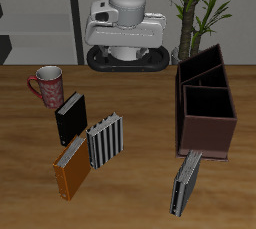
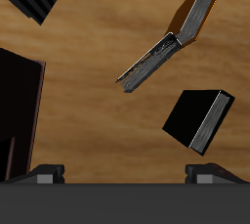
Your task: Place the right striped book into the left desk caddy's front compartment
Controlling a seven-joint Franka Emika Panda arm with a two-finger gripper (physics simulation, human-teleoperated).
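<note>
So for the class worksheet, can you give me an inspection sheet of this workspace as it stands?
Surface: wooden table, no spills seen.
Job's things: right striped book stands upright between two other books, apart from the left desk caddy; both of the caddy's compartments look empty.
Clutter: black book, orange-brown book, dark grey book at the caddy's front, mug.
Grippers: gripper open, holding nothing, above the table.
Cables: nothing seen.
Surroundings: potted plant behind the table.

Red mug [image 1: 47, 83], black book [image 1: 70, 117], orange-brown book [image 1: 72, 167] — grey book [image 1: 183, 181] apart.
</note>
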